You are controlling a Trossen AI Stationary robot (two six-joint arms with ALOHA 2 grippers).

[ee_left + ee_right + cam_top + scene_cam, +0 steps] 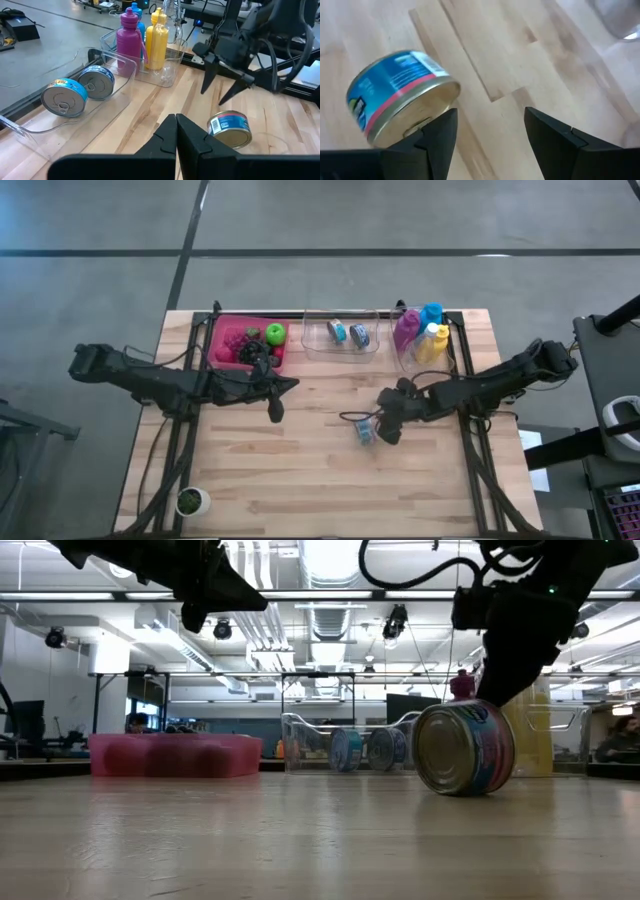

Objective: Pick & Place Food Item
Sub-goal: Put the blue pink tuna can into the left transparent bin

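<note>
A blue-and-pink labelled food can (366,430) lies on its curved side on the wooden table, right of the middle; it also shows in the low view (465,748) and the left wrist view (229,129). My right gripper (490,120) hangs open just above and beside the can (400,97), its fingers (235,92) pointing steeply down and clear of it. My left gripper (176,120) is shut on nothing and hovers above mid-table (275,412), left of the can.
At the far edge stand a pink bin (225,325) with a green apple and dark fruit, a clear tray (340,345) holding two cans, and a clear bin (405,355) with coloured bottles. A small potted plant (192,500) sits near left.
</note>
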